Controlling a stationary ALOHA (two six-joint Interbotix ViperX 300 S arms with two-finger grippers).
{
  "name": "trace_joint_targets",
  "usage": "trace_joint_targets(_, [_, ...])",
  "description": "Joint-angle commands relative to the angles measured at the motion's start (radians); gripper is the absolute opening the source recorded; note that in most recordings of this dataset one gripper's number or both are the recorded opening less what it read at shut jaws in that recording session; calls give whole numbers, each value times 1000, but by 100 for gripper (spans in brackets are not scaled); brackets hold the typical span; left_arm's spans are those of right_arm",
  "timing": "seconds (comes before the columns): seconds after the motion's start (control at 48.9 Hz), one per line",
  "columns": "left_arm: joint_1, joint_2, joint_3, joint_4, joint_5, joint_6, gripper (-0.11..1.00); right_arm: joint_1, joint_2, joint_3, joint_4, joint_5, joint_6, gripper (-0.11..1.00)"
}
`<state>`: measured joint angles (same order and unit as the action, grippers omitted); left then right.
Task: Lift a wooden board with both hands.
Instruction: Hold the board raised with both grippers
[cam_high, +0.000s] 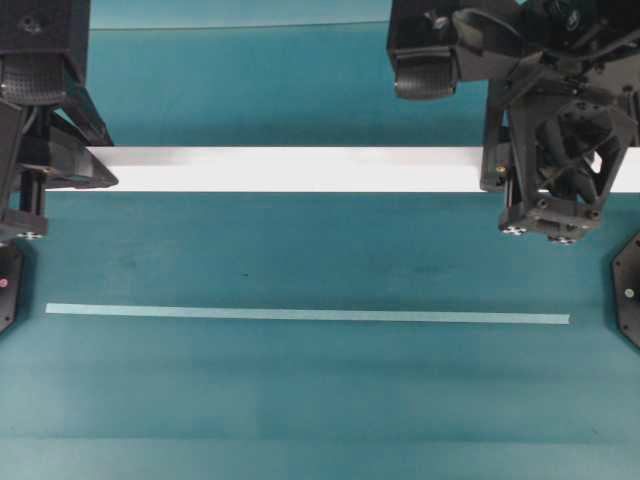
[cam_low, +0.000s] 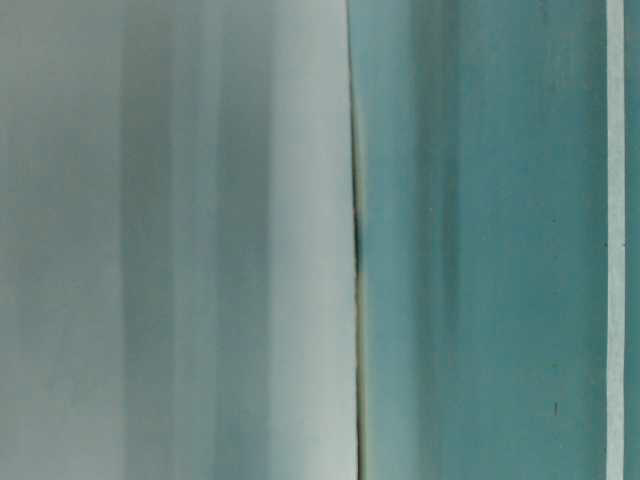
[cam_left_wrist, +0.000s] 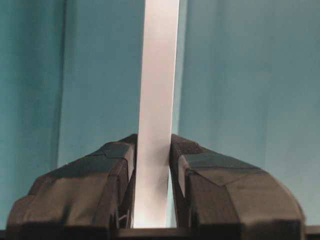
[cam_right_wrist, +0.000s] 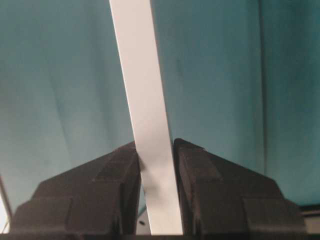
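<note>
White wooden board (cam_high: 300, 169) stretches level across the teal counter (cam_high: 300, 400), well behind the thin pale strip (cam_high: 300, 315). Left pincer (cam_left_wrist: 152, 175) pinches the board at its left end, right pincer (cam_right_wrist: 155, 170) pinches it near the right end, fingers tight against both faces.

The white wooden board (cam_high: 300, 169) spans between both arms, apparently gripped at each end.

the wooden board (cam_high: 300, 169) looks smooth, white and slightly glossy; the table cover (cam_high: 300, 400) is matt teal.
</note>
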<state>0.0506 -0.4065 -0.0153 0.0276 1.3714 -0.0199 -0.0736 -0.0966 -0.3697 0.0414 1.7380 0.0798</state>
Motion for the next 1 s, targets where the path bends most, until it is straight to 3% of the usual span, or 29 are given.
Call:
trace_joint_targets(0.0, [-3, 21, -41, 0, -28, 6, 18, 2, 14, -34, 5, -26, 18, 22])
trace_joint_targets(0.981, [-2, 46, -91, 0, 12, 8, 18, -9, 11, 3, 5, -25, 18, 22])
